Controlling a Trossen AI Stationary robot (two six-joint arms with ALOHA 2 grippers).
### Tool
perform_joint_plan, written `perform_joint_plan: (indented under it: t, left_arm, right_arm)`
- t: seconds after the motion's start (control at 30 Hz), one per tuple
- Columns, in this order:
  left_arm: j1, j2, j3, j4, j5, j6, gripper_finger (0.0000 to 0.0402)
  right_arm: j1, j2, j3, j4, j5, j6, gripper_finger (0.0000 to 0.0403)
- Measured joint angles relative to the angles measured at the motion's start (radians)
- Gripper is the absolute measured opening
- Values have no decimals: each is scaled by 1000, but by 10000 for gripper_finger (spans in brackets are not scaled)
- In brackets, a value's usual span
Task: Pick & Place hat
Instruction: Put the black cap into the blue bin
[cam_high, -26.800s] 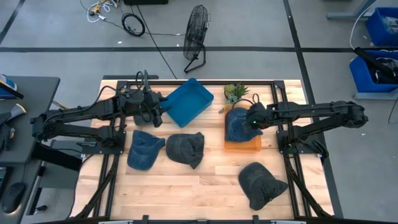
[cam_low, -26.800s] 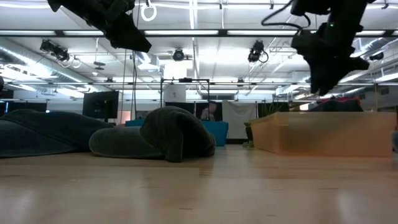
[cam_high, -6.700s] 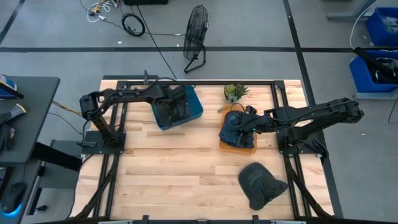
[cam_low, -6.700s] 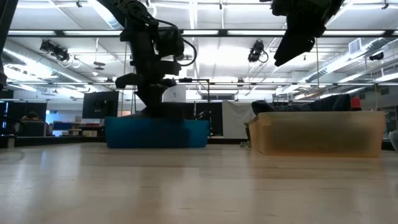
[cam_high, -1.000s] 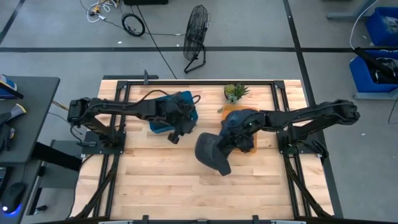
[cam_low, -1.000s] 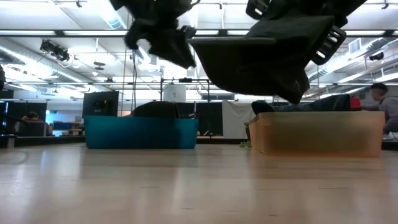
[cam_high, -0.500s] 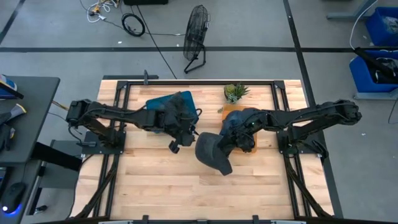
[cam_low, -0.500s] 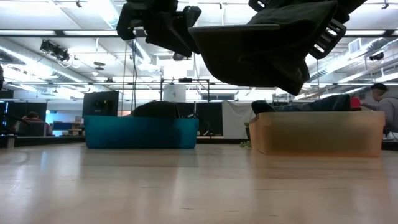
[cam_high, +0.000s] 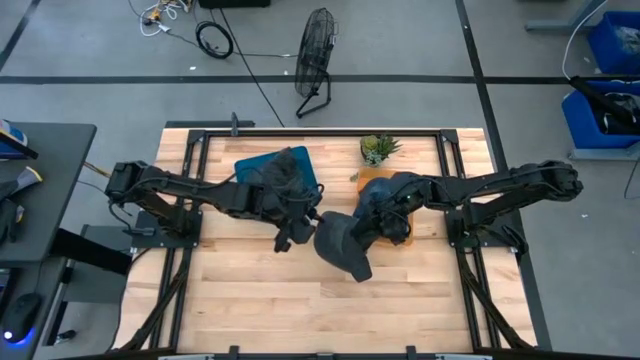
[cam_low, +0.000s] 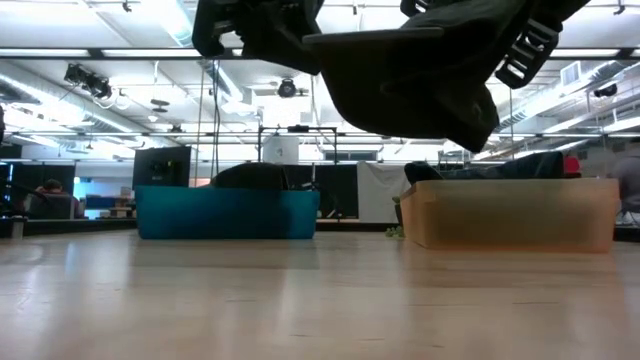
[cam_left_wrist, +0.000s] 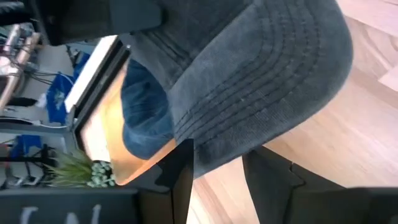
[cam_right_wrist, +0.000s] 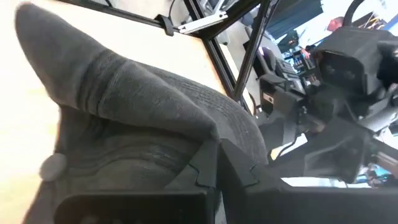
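Observation:
A dark grey hat (cam_high: 340, 248) hangs above the middle of the table, with my right gripper (cam_high: 368, 228) shut on it. Its brim (cam_left_wrist: 261, 81) points toward my left gripper (cam_high: 300, 232). That gripper is open at the brim's front edge, and the edge reaches between its two fingers (cam_left_wrist: 217, 155). In the low view the hat (cam_low: 420, 80) hangs well clear of the tabletop, its back strap (cam_low: 520, 55) on the right gripper's side. My left gripper has one finger (cam_left_wrist: 180, 174) on each side of the brim's front edge (cam_left_wrist: 214, 146), coming at a downward slant from the table's left; whether they touch it, I cannot tell. My right gripper pinches the hat's back part (cam_right_wrist: 205, 134) between its shut fingers, coming from the table's right. The hat is lifted clear, brim roughly level and crown hanging down.
A blue bin (cam_high: 262, 168) at the far left of centre holds another dark hat (cam_high: 288, 165). An orange bin (cam_high: 400, 238) just right of the held hat holds a blue hat (cam_left_wrist: 146, 112). A small plant (cam_high: 378, 148) stands at the far edge.
My left gripper has come away from the blue bin, toward the table's near edge and then right, up to the held hat's brim. The hat and my right gripper have stayed about where they were.

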Motion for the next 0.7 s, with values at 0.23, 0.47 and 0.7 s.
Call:
perform_joint_plan:
  t: [0.23,0.47,0.7]
  left_arm:
    - [-9,0,0,41,-2,44,110]
    - [-11,0,0,43,-2,45,43]
    - [-10,-2,0,37,-9,45,20]
  right_arm:
    - [0,0,0,9,-7,4,5]
    - [0,0,0,10,-5,7,13]
    - [2,0,0,-8,1,188,33]
